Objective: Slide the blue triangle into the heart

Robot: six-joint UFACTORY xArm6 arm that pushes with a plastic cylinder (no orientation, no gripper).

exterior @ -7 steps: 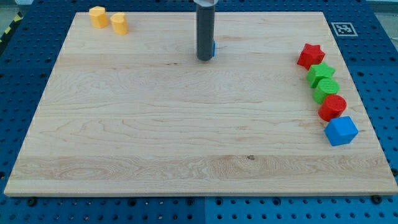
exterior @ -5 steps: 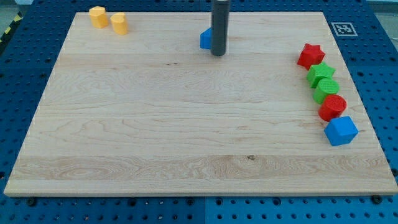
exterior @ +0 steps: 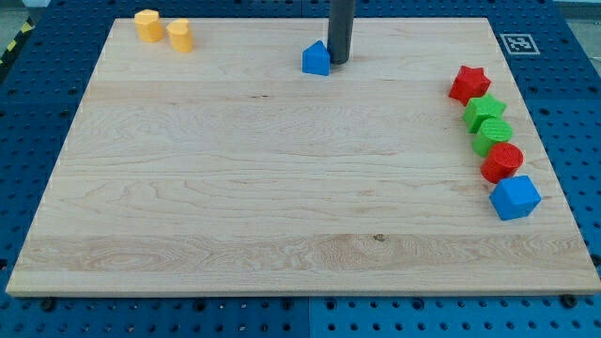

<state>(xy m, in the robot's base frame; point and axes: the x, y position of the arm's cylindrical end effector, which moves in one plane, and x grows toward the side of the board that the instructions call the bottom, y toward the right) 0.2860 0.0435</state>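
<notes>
Shifted since the earlier frames: my tip [exterior: 339,62] has gone from in front of the blue triangle round to its right, and that small blue triangular block [exterior: 316,59] is now fully uncovered. No pincer on this arm, only the straight dark rod [exterior: 340,28], so spread or pressed together cannot be told.

Nearest the view's bottom, the pale wooden bench [exterior: 282,216] is bare planking. On the view's right edge a line of blocks runs upward: blue cube-like block [exterior: 515,197] lowest, then a red round block [exterior: 502,162] touching it, a green rounded block [exterior: 493,137], a green angular block [exterior: 485,112] whose exact shape I cannot tell, and a red star block [exterior: 469,84] at the top of the line. All sit close together, neighbours touching or nearly so.

Further up, near the view's top centre, the blue triangle sits on the bench with my tip just beside its right edge, touching or almost touching. Rod stands upright, running out of the view's top.

Far top left corner: yellow hexagon-like block [exterior: 147,24] and a yellow heart-like block [exterior: 179,35], just beside each other, well apart from the blue triangle.
</notes>
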